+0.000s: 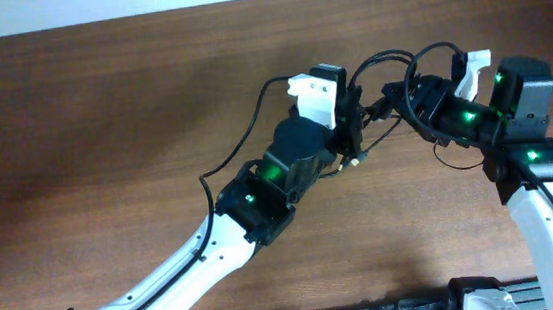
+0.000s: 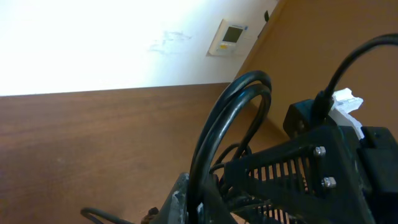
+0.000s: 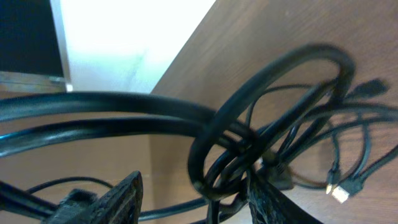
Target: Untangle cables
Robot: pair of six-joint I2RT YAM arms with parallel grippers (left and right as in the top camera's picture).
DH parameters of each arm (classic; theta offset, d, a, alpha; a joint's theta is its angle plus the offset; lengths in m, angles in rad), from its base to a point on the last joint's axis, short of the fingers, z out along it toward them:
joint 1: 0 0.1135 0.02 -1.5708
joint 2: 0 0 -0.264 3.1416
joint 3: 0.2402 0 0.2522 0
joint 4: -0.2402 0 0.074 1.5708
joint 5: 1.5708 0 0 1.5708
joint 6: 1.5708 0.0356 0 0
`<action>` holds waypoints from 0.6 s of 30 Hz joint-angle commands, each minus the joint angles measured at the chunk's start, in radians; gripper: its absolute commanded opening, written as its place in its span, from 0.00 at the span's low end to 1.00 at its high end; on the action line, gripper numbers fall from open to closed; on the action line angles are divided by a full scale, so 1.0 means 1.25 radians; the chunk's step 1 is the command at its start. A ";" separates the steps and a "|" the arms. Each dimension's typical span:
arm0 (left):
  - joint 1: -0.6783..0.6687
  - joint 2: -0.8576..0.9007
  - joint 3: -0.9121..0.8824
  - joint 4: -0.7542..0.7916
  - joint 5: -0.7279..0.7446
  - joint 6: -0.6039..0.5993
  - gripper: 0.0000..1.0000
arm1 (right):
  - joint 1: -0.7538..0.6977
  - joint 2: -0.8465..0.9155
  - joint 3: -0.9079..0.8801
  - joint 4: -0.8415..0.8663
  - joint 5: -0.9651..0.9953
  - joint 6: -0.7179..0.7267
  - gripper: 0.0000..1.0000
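Note:
The cables (image 1: 396, 60) are thin black cords bunched between my two grippers above the table's middle, with loops arching upward. One strand (image 1: 245, 138) trails off to the left. My left gripper (image 1: 356, 120) is shut on a doubled loop of cable (image 2: 231, 118), which rises from between its fingers (image 2: 180, 186). My right gripper (image 1: 390, 101) faces it closely from the right. In the right wrist view its fingers (image 3: 127, 193) stand wide apart, and the knotted cables (image 3: 236, 155) lie against the right-hand finger. Small plug ends (image 3: 339, 191) hang above the table.
The brown wooden table (image 1: 102, 110) runs to a white wall along its far edge. The right gripper's black body (image 2: 311, 162) fills the right side of the left wrist view. A wall thermostat (image 2: 227, 36) hangs beyond the table.

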 commanded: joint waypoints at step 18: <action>-0.044 -0.005 0.008 0.074 0.106 0.270 0.00 | 0.004 -0.009 0.010 -0.019 0.063 0.025 0.04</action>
